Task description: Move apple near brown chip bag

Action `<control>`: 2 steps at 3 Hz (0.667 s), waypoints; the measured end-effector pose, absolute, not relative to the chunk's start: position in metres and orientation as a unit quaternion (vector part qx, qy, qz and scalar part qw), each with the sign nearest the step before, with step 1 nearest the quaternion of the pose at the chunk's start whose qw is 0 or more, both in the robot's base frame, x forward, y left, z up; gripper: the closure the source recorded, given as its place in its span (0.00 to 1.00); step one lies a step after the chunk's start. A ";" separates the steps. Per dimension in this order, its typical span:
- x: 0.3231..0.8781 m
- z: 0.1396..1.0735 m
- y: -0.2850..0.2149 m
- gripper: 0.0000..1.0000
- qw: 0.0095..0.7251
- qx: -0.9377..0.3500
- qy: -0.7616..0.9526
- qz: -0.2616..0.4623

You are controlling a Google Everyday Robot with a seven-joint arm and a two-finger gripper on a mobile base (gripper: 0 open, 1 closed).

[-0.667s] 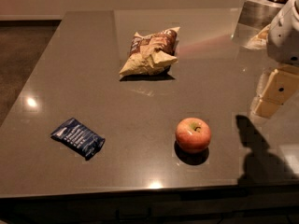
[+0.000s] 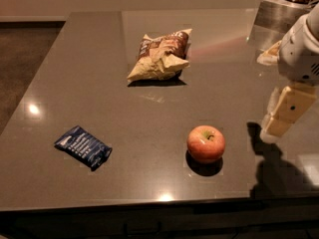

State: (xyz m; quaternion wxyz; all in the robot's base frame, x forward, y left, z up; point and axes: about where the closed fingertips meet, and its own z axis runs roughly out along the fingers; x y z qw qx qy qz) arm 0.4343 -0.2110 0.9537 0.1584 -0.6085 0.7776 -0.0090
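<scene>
The robot's gripper [image 2: 271,132] hangs over the right edge of the counter [image 2: 99,83], its cream-coloured tip pointing down and slightly left, well above the surface. From this side I cannot tell whether it is spread wide or drawn narrow. It stands apart from every item on the counter, to the right of the apple, with its dark shadow [image 2: 274,171] spilling across the front right corner. Above it bulges the white casing of the arm [image 2: 301,54], which runs out of sight at the right.

The grey, glossy counter fills most of the scene and throws back spots of ceiling light near its left and front edges. At its far right corner sits a metal container [image 2: 274,16] topped with something dark brown. The brown chip bag [image 2: 159,56], tan-yellow and dark brown, lies crumpled on its side at the middle of the counter, toward the back. The apple [image 2: 206,143], red with a yellowish-green patch around the stem dimple, rests upright near the front edge, well apart from the chip bag and to its front right. A small dark blue packet [image 2: 83,147] lies flat at the front left, well away from both apple and bag.
</scene>
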 end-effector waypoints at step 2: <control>0.413 0.887 -0.163 0.00 0.153 -0.648 0.743 0.072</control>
